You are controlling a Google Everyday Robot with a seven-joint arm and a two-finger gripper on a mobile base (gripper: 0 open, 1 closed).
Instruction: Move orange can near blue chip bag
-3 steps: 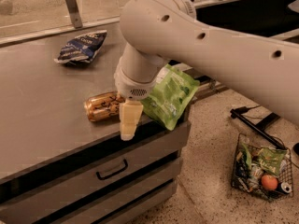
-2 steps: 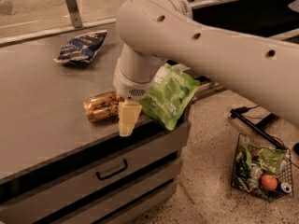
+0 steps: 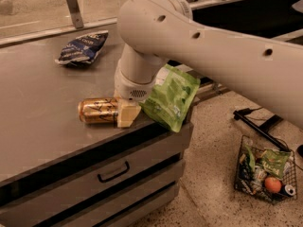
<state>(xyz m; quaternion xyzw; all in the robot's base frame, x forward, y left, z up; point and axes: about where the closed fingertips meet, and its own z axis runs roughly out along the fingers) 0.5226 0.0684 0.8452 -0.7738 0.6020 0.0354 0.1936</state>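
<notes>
The orange can (image 3: 97,110) lies on its side near the front edge of the grey counter (image 3: 38,93). My gripper (image 3: 125,111) comes down from the big white arm and is closing on the can's right end. One cream finger (image 3: 128,116) shows in front of the can; the other is hidden behind it. The blue chip bag (image 3: 83,48) lies flat at the back left of the counter, well apart from the can.
A bright green bag (image 3: 171,97) leans over the counter's right corner, touching the arm. Drawers with a handle (image 3: 113,171) run below the counter. A wire basket (image 3: 265,176) of groceries stands on the floor at right.
The gripper has shifted a little left and the can has slid left with it. The blue bag has not moved.
</notes>
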